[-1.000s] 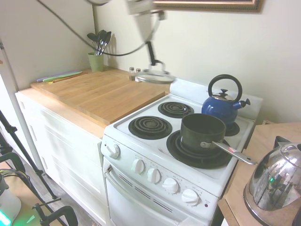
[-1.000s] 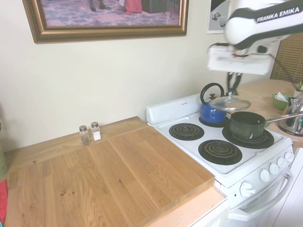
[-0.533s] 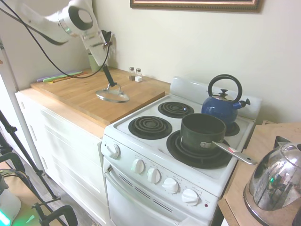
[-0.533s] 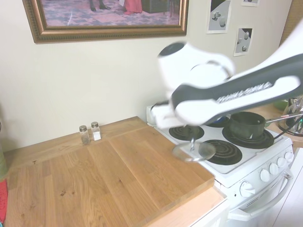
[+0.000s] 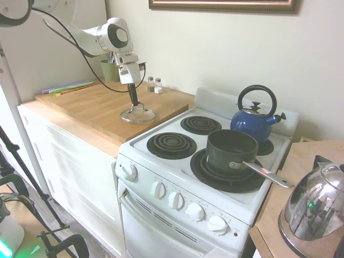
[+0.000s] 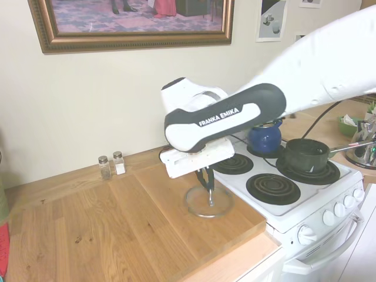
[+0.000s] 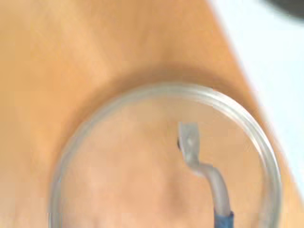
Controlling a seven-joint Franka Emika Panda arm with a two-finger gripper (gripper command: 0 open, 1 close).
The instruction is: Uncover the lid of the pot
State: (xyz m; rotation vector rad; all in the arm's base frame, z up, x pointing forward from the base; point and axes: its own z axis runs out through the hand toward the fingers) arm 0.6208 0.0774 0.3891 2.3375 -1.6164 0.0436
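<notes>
Resting on the wooden tabletop (image 5: 102,105), or hanging only just above it, the lid (image 5: 137,114) sits near the board's edge beside the stove (image 5: 183,161), with the tool (image 5: 133,101) reaching straight down onto its arched loop handle. From the first exterior view the narrow fingers look pinched on that handle, so the tool reads as closed and gripping the lid; the second exterior view agrees, showing the lid (image 6: 208,201) as a clear ring on the wood under the wrist. The wrist view shows the glass rim (image 7: 166,156) against plain wood, with the white stove surface beginning just beyond it.

Moving right across the first exterior view, the two left burners stand bare, then the pot (image 5: 232,153) sits open on the front right burner, its long silver handle pointing toward the shiny steel kettle (image 5: 316,201) on the far counter. The blue kettle (image 5: 255,118) stands behind the pot.

By my reading, the uncovering itself is done: the pot is bare and the lid is well apart from it. The step in hand is the set-down. What the next move calls for is confirming that the rim lies flat on the wood, then parting the fingers and lifting straight up so the loop handle is not snagged. The lid lies near the board's edge, so any sideways drag could nudge it toward the stove.
</notes>
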